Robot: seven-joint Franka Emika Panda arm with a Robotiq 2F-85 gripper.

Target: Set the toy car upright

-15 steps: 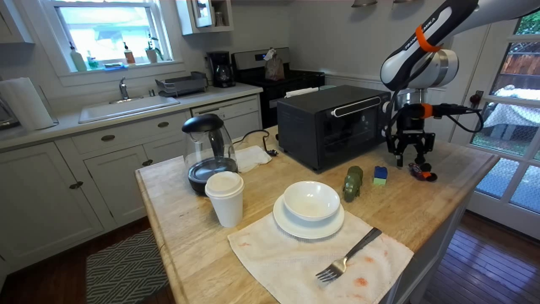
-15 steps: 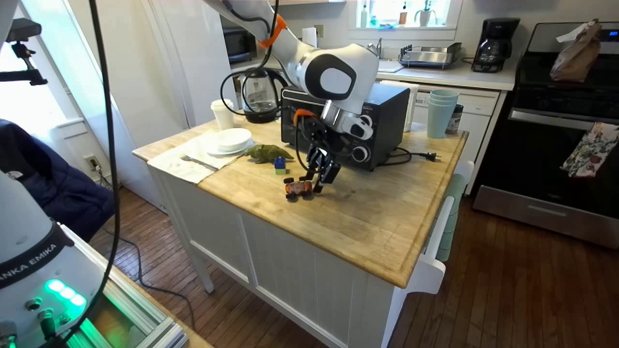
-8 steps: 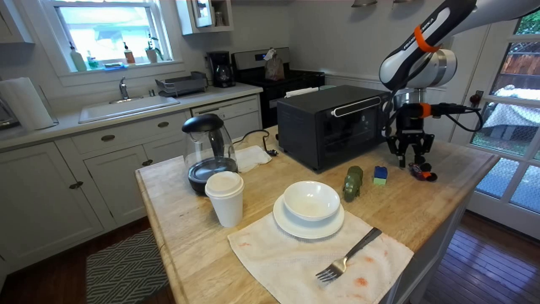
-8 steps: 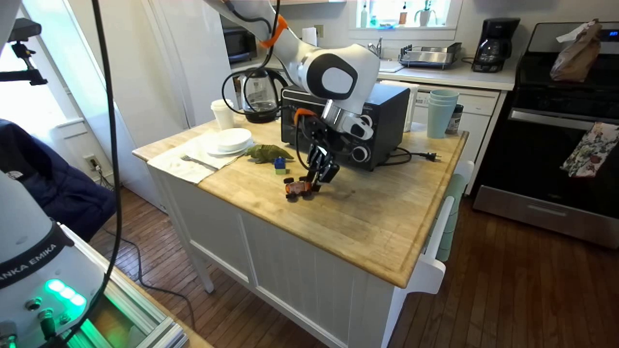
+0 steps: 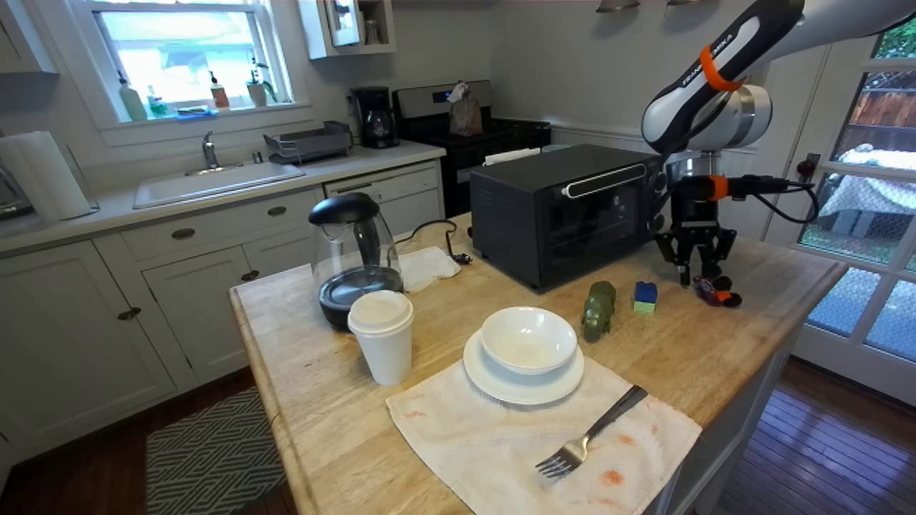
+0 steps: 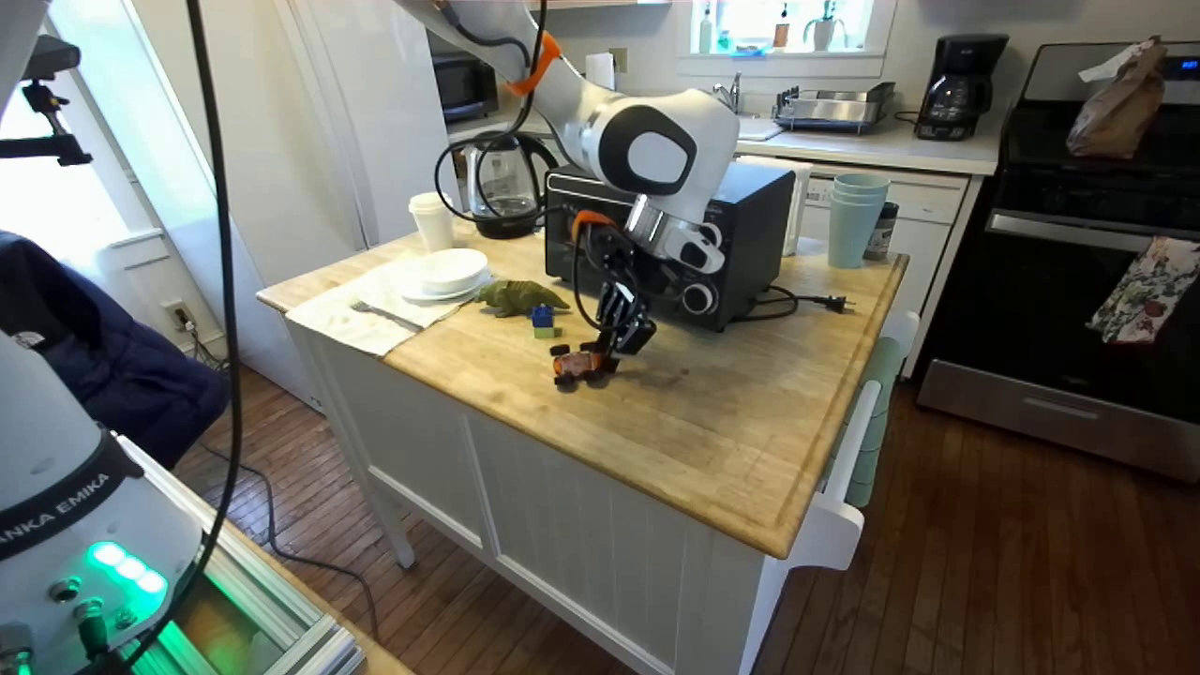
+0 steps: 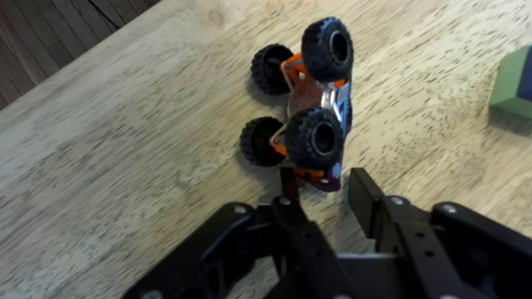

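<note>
Spread claw (image 7: 322,176) hanging at one end of a toy car (image 7: 307,97) lying on its side

In an exterior view, the arm (image 5: 737,114) is slanting in from the upper right, its wrist pointing down beside a black toaster oven (image 5: 565,222), and the claw is hanging low over the bench (image 5: 451,329), its tips close by the car. A glass kettle (image 5: 361,282) is standing with a lidded white cup (image 5: 386,347) close by, the cup's contents hidden. A white bowl (image 5: 529,340) is sitting on a plate (image 5: 522,392); plate and fork (image 5: 608,418) are lying on a stained cloth (image 5: 472,443). A green toy animal (image 5: 600,311) and a blue-and-green block (image 5: 645,295) are standing between bowl and car.

In an exterior view, the arm is bending down past the oven's knobbed end. Nested pale blue cups (image 6: 855,220) are standing by a dark jar (image 6: 882,238) near the bench's edge. On the stove (image 6: 1041,300) a brown bag (image 6: 1120,108) is sitting.

In the wrist view, the claw is gaping, the fingers (image 7: 363,195) apart and the car's near end showing in the gap; whether either finger is touching it, I cannot tell. The car is lying on the bench, two black wheels (image 7: 328,50) uppermost. The block is showing partly at the right edge, and floorboards (image 7: 45,41) are showing beyond the bench.
</note>
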